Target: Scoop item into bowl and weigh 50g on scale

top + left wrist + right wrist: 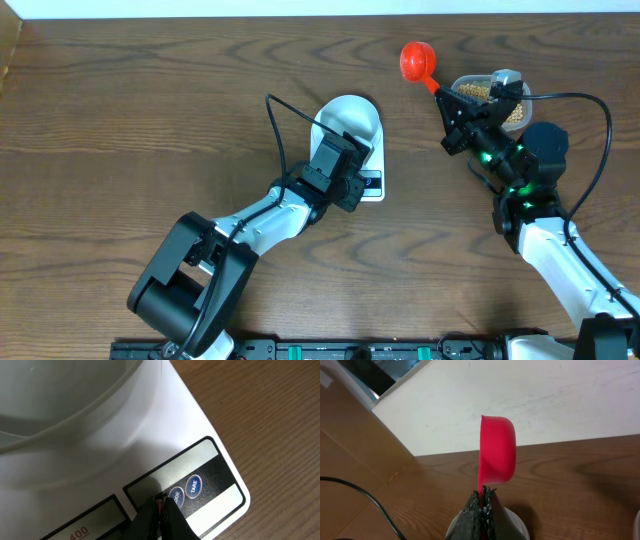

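Round red plastic scoop (415,60), flat glossy white scale (165,425)

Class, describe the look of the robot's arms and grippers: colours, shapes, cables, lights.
The left arm and right arm have white links and black blocky joints. A thin black cable loops off each. Green lights dot the right wrist. The left gripper and right gripper are dark and narrow-fingered.

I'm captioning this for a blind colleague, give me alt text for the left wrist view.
The left hand, shut, points its tip at the front panel of the white scale, right beside the MODE button, with the TARE button next along. A white bowl stands on the scale behind; wooden table shows at right.
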`<state>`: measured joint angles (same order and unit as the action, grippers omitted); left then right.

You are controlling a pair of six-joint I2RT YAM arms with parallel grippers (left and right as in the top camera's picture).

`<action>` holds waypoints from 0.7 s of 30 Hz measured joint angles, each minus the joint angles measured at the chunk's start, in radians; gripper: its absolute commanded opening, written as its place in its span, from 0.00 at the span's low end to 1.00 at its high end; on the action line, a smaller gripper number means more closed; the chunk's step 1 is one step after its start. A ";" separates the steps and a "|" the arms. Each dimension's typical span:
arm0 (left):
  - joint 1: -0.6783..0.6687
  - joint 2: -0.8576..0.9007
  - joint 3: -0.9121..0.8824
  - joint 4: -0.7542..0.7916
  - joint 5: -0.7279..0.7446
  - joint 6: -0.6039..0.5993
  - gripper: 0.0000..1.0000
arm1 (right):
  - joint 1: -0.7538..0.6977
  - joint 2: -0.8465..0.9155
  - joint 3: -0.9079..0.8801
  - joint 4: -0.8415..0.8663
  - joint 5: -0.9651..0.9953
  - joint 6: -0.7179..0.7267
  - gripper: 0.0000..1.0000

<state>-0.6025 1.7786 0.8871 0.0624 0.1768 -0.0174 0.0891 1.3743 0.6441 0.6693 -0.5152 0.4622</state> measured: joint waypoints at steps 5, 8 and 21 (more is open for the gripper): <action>0.000 0.011 0.000 0.014 0.000 0.000 0.07 | 0.000 0.000 0.000 0.000 0.000 0.000 0.01; 0.000 0.017 0.000 0.015 0.000 0.000 0.07 | 0.000 0.000 0.000 0.000 0.000 0.000 0.01; 0.000 0.017 0.000 0.016 0.000 0.000 0.07 | 0.000 0.000 0.000 -0.008 0.001 0.000 0.01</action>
<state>-0.6025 1.7954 0.8871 0.0780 0.1768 -0.0174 0.0891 1.3743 0.6441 0.6617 -0.5144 0.4622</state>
